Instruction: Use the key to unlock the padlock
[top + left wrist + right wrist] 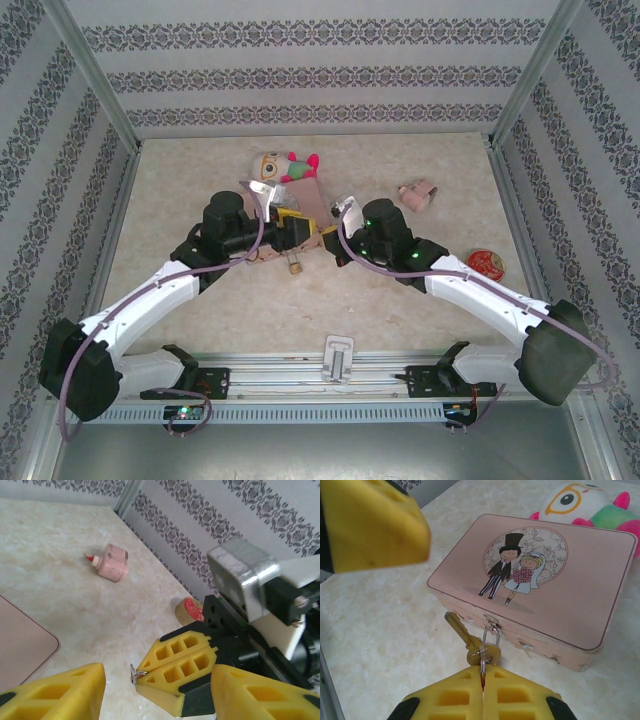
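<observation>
**Two arms at one pink tin, over the beige marbled worktop (200,180).** One pair of yellow, ribbed right fingers (455,700) is pressed together on one thin silver ring (482,664), which protrudes just past their tips. One brass-coloured key (460,630) hangs from this ring. Its bare blade slants away to the left of the tips, along the front wall of one pink rectangular tin box (580,580) whose lid bears a cartoon bride and groom.

One tiny brass-coloured padlock with a thin silver U-shaped shackle (493,653) sits directly ahead of the right fingertips. It touches the key's head, and its shackle rises to the clasp on the box's front wall. The padlock body is partly hidden by the key's head and the ring.

One pair of yellow left fingers (65,692) stands apart and holds nothing. The closed right fingers show in the gap between them.

One plush toy (585,505) with a white face, an orange-ringed eye and pink and green parts lies beyond the box, on its far side from the right fingers. Ahead of the left fingers, one tan disc with a red top (189,610) lies far off. One small pink object with a red nub (112,562) lies nearer, well apart from the disc.
</observation>
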`<state>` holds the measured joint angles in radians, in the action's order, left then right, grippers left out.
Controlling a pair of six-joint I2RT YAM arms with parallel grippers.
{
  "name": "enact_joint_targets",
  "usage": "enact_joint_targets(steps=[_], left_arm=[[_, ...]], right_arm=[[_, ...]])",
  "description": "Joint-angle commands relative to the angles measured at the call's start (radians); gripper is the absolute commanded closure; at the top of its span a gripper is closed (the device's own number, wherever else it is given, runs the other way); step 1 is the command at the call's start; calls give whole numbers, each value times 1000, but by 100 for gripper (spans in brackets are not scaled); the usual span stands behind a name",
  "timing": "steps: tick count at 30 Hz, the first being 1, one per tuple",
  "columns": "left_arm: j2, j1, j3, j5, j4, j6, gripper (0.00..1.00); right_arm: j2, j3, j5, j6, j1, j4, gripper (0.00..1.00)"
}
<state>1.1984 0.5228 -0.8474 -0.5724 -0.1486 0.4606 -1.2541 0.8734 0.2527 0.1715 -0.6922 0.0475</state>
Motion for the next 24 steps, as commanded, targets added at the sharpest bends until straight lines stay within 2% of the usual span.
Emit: enact_joint_targets(steps=[1, 7, 15, 19, 24], left_arm=[[28, 23, -39, -9, 46, -31, 47], [58, 26, -39, 37, 27, 2, 57], [91, 27, -36, 22, -18, 39, 68], [106, 26, -38, 16, -29, 44, 69], [117, 26, -39, 17, -44, 52, 78]], right_arm=[[-9, 35, 10, -22, -16, -27, 100], [-8, 35, 1, -24, -23, -26, 100], [-9, 33, -1, -27, -26, -28, 100], [-16, 35, 0, -27, -26, -28, 100], [-21, 36, 1, -27, -27, -29, 100]])
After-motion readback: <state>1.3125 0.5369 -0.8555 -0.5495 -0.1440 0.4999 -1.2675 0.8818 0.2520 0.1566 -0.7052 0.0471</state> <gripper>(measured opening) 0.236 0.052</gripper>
